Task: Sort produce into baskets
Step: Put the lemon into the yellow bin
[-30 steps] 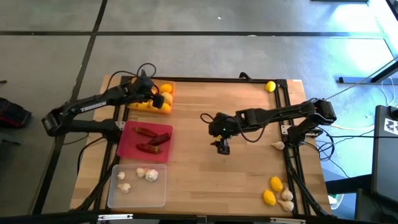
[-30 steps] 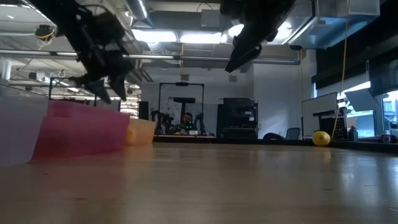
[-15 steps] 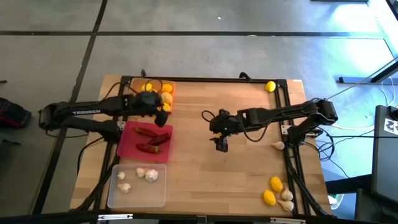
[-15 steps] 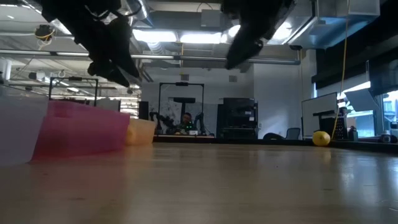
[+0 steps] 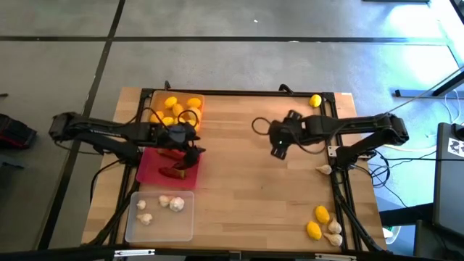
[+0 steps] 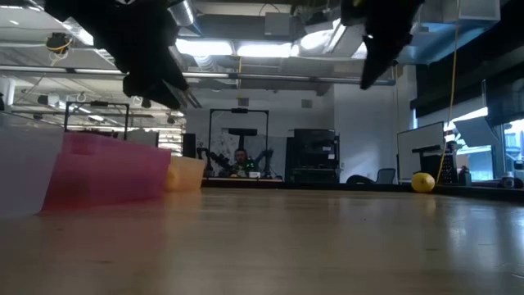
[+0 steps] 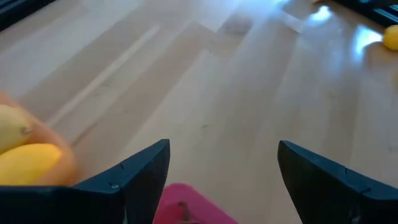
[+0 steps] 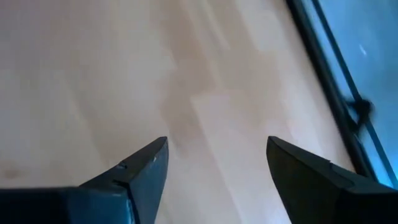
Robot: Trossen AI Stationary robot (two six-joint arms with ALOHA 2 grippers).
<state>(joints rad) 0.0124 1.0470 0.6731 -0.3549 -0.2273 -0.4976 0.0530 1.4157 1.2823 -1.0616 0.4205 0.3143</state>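
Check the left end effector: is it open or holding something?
Open and empty. The left end effector shows its fingers spread wide with bare table and a corner of the basket between them, above the red basket.

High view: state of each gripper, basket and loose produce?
left gripper: open, empty, over the red basket
right gripper: open, empty, above bare table
orange basket: holds lemons
red basket: holds peppers
clear basket: holds garlic
lemon: loose, far right corner
garlic bulb: loose, right edge
lemons and garlic: loose, near right corner
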